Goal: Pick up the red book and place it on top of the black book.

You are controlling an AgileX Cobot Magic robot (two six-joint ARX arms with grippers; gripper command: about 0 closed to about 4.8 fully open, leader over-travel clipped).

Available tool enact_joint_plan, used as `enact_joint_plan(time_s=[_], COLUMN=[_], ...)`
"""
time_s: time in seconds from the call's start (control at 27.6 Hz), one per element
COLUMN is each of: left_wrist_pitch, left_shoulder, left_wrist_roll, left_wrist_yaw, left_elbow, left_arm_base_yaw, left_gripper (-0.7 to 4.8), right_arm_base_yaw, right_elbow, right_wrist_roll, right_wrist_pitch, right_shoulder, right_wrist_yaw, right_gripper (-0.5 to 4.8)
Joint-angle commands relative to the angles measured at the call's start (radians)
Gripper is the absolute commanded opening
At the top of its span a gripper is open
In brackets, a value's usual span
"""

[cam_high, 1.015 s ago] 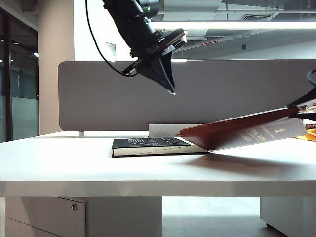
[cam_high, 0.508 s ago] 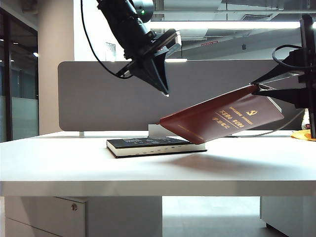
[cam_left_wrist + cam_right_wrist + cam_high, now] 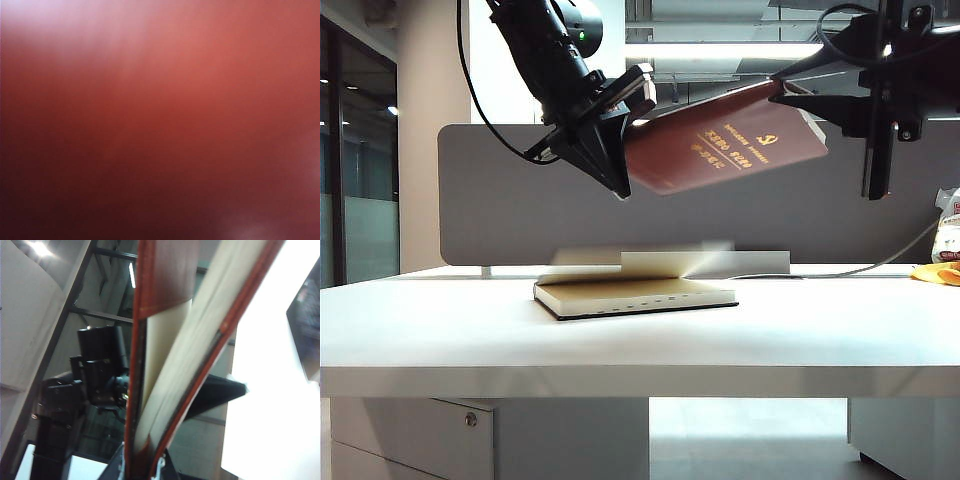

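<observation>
Red book (image 3: 725, 135), a thin maroon hardcover with gold print, is held tilted high above the black book (image 3: 635, 296), a thicker volume lying on the white table (image 3: 440, 340) with cream page edges showing and its top blurred. A slip or a crooked landing is judged possible, since only one edge is pinched. That edge is clamped by the right gripper (image 3: 790, 90), above and right of the black book. The left gripper (image 3: 618, 185) hangs beside the red book's lower edge; it is shut and empty.
</observation>
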Motion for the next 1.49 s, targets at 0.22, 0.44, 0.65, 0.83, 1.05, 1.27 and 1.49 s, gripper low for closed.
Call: enact_joint_plan(time_s=[0.22,0.44,0.65,0.83,1.05,1.27,1.49], left_wrist_pitch=[-0.018,-0.035,-0.046,-0.022,0.045,0.084,0.071], left_shoulder=[-0.007,-0.050,-0.178,-0.259,-0.394,-0.537,-0.629], left_wrist_roll=[0.019,0.041,0.055,0.074,0.094,0.094,0.098], left_wrist_yaw=[0.005,0.000,-0.033,-0.037,-0.033,-0.033,-0.045], left_elbow=[0.003,0.003,-0.006,-0.103,-0.274,-0.384,-0.387], left_arm_base_yaw=[0.014,0.015,0.052,0.063,0.088,0.095,0.095], left_gripper=[-0.06,-0.06,-0.06,-0.06,-0.06,-0.06,-0.06], right_arm_base_yaw=[0.007,0.007,0.013,0.030,0.043,0.043,0.043], right_elbow=[0.066,0.141,0.168,0.234,0.343,0.447,0.532], right_wrist_roll=[-0.035,-0.150,-0.153,-0.159,-0.167,-0.171,-0.172], right_wrist_pitch=[0.005,-0.195,-0.200,-0.219,-0.295,-0.375,-0.485], right_shoulder=[-0.023,-0.014,0.054,0.141,0.232,0.327,0.397], right_wrist_yaw=[-0.004,-0.002,0.020,0.014,-0.007,-0.038,-0.071], right_gripper=[-0.03,-0.03,-0.03,-0.03,-0.03,-0.03,-0.03])
